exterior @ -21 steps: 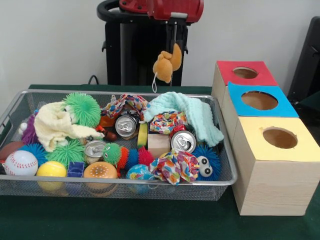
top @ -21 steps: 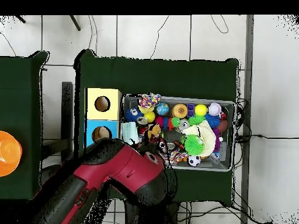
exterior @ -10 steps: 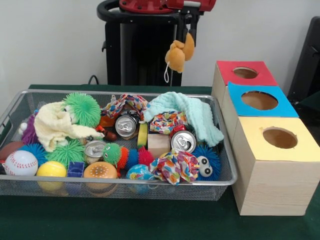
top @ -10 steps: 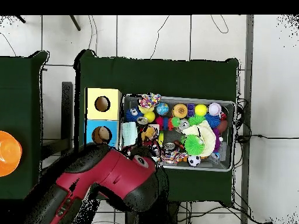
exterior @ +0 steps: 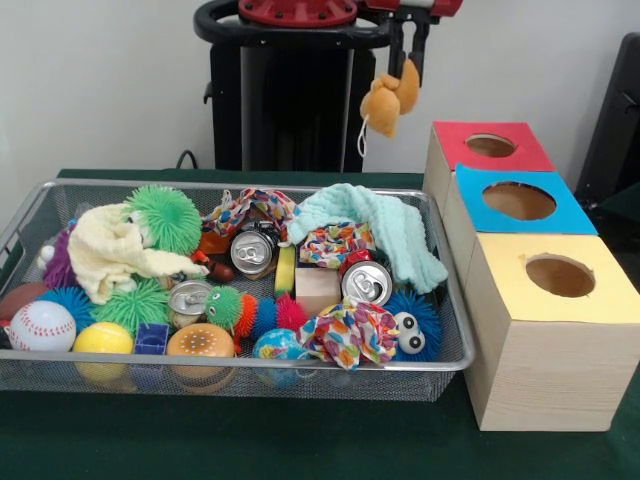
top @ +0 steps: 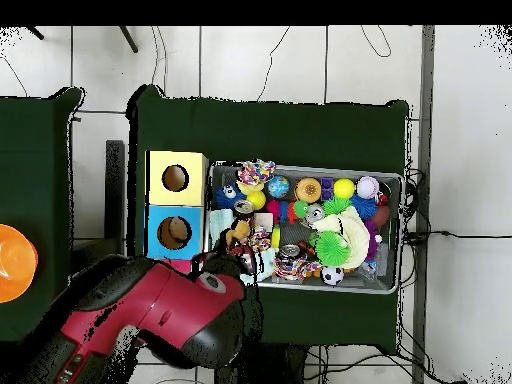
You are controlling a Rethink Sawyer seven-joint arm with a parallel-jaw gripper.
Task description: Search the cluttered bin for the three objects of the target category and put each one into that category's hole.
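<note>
item 1, claw (exterior: 409,60): i see it at the top of the front view, fingers drawn together and clamped on the plush (exterior: 390,97). nothing else touches it. in the overhead view the red arm (top: 150,310) covers the claw itself.

item 2, plush: small orange-tan soft toy, hanging free in the air from the claw, with a thin white loop of string dangling on its left side. in the front view it hangs high above the bin's right end and left of the red box (exterior: 455,155). in the overhead view the plush (top: 238,232) shows at the bin's left end, near the blue box (top: 155,220).

item 3, boxes: three wooden boxes in a row just beside the bin, tops red, blue (exterior: 570,215) and yellow (exterior: 600,300), each with one round hole. the red one is farthest from the front camera, the yellow nearest.

item 4, bin contents: wire mesh bin, crowded. i count three cans (exterior: 367,283), a mint cloth (exterior: 385,225), a pale yellow cloth (exterior: 110,250), patterned cloth pieces (exterior: 350,335), green spiky balls (exterior: 165,215), a blue spiky ball with eyes (exterior: 415,325), a baseball (exterior: 41,326), a yellow ball (exterior: 102,338) and a wood block (exterior: 317,288).
</note>
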